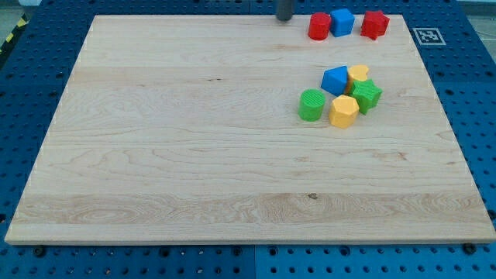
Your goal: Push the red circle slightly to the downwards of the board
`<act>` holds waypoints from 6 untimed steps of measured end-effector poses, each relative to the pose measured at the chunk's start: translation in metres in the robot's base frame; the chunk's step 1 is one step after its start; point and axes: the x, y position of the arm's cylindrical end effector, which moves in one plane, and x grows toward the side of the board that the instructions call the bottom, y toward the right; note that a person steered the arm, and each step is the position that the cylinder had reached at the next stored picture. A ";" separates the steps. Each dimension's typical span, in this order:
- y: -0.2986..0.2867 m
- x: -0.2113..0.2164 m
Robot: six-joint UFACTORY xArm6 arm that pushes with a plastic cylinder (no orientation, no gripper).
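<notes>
The red circle (318, 26) stands near the board's top edge, right of centre. A blue cube (342, 22) touches its right side, and a red block of unclear shape (374, 24) stands just right of the cube. My tip (284, 17) is at the top edge, a short way left of the red circle and apart from it.
A cluster lies lower on the right: a blue block (335, 80), a yellow block (358, 75), a green star-like block (366, 95), a yellow hexagon (343, 111) and a green circle (311, 105). The wooden board (194, 155) sits on a blue pegboard table.
</notes>
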 end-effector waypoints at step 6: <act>0.015 0.016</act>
